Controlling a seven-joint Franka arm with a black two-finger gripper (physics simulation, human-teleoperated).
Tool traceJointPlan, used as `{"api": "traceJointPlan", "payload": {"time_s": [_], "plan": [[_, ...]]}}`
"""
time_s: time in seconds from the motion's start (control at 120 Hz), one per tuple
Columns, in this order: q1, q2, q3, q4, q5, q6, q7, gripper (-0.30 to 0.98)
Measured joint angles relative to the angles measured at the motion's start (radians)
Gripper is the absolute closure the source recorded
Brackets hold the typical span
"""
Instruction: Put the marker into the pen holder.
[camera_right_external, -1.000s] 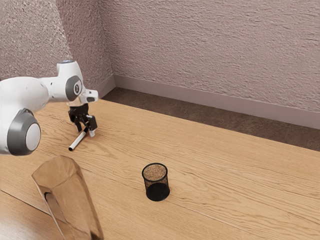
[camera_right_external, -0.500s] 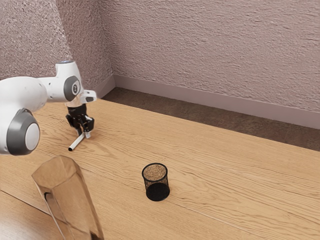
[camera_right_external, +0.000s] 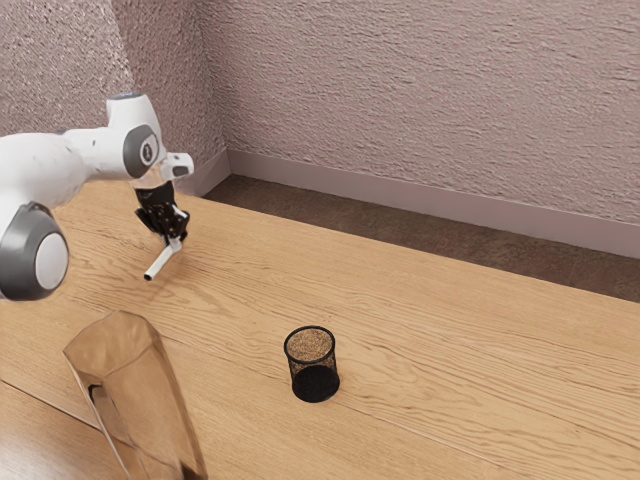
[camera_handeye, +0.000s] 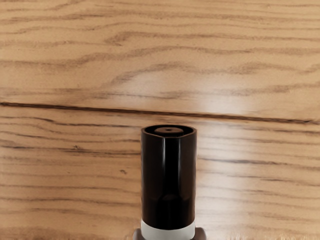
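Observation:
In the exterior view my gripper (camera_right_external: 174, 242) is shut on the white marker (camera_right_external: 160, 262), held above the table near the exterior view's left. The marker slants down from the fingertips toward the viewer, its dark end lowest. In the wrist view the marker's black cap (camera_handeye: 169, 182) and a bit of white barrel show large at the lower edge, over wood. The black mesh pen holder (camera_right_external: 314, 366) stands upright on the table, well apart from my gripper, toward the exterior view's right.
A tall amber glass vase (camera_right_external: 135, 390) stands in the exterior view's lower left, nearer the viewer than my gripper. The wooden table (camera_right_external: 450, 350) reaches back to an edge before the wall.
The fingers have closed on the marker, and my hand has risen with it off the table. The pen holder and the vase stand where they were.

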Motion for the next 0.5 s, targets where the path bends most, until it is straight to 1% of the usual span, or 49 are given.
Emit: {"api": "traceJointPlan", "payload": {"time_s": [0.067, 0.167, 0.217, 0.292, 0.392, 0.5], "plan": [[-0.017, -0.056, -0.017, -0.024, 0.005, -0.001, -0.007, 0.78], [-0.061, -0.171, -0.045, -0.127, -0.008, 0.010, -0.018, 0.79], [-0.089, -0.244, -0.052, -0.221, -0.033, 0.043, -0.022, 0.79], [-0.143, -0.309, -0.056, -0.301, -0.069, 0.098, -0.029, 0.79], [-0.207, -0.371, -0.057, -0.388, -0.103, 0.182, -0.038, 0.79], [-0.262, -0.413, -0.057, -0.448, -0.117, 0.277, -0.048, 0.79]]}}
